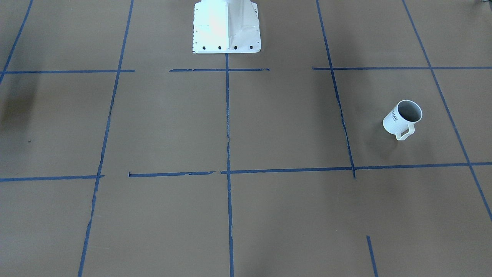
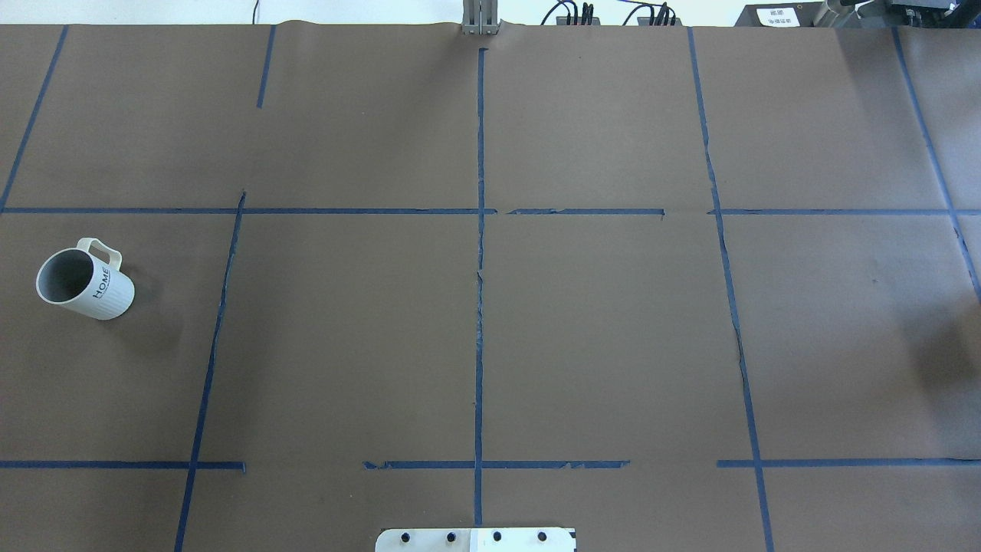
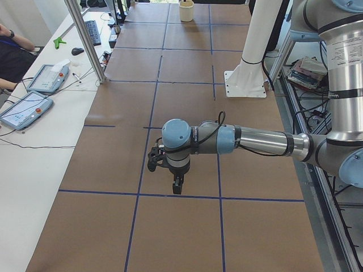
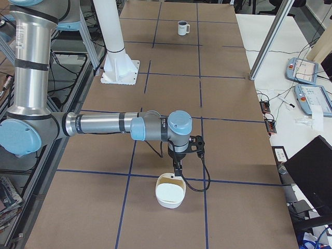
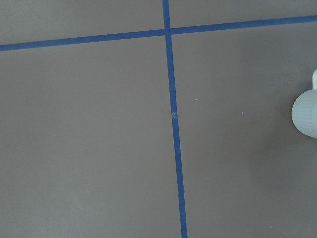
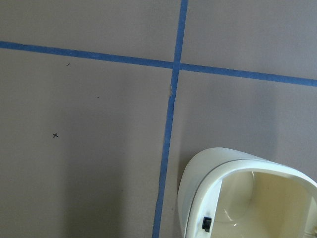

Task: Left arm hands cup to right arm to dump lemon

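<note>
The cup (image 1: 403, 119) stands upright on the brown paper, on the robot's left side, with its handle toward the operators' side. It also shows in the overhead view (image 2: 84, 280) and far off in the exterior right view (image 4: 182, 28). Its grey inside shows no lemon; the lemon is out of view. The left arm's gripper (image 3: 177, 186) hangs over the table and shows only in the exterior left view. The right arm's gripper (image 4: 177, 167) hangs just above a cream bowl (image 4: 170, 193). I cannot tell whether either gripper is open or shut.
The cream bowl also fills the lower right of the right wrist view (image 6: 237, 193) and shows far off in the exterior left view (image 3: 186, 10). A white rounded edge (image 5: 306, 115) shows at the right of the left wrist view. The white robot base (image 1: 226, 27) stands at the table's middle. Blue tape lines grid the paper.
</note>
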Available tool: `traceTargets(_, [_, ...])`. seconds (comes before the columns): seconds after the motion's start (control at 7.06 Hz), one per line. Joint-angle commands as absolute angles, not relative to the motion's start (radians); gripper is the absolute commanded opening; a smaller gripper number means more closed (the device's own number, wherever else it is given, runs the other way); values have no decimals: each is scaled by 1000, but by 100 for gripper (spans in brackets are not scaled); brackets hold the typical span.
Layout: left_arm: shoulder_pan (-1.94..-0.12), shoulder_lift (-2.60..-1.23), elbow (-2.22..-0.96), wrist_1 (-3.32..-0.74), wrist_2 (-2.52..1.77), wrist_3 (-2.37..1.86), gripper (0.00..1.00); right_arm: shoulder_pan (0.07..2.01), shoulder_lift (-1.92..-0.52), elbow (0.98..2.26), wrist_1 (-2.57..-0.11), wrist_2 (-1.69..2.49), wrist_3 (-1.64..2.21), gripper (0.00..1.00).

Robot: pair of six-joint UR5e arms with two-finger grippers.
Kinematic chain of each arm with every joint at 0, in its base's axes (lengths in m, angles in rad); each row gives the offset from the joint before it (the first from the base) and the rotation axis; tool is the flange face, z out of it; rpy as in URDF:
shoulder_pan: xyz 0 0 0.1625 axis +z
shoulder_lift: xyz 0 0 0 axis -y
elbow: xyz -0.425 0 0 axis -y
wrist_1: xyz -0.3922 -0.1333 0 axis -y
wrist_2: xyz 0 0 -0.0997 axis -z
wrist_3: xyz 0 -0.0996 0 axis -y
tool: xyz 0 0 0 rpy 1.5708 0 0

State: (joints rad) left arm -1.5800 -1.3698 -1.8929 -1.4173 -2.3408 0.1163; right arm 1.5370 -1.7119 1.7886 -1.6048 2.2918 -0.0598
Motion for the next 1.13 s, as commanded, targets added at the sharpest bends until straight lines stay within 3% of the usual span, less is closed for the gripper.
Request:
traceTargets(0.0, [-1578,-1365,-1893,-1434,-2338,138,100,1537,-1712,1789,-1606,2293,-60,100])
traceTargets(0.57, [-1542,-1371,-1890,-1443,-2330,132,100,1534,-1710,1790,-1605,2295,-55,100])
traceTargets(0.99, [-1540,-1505,-1858,-1456,-2338,140,100,1531,-1710,1789,-1605,2295,-55,100])
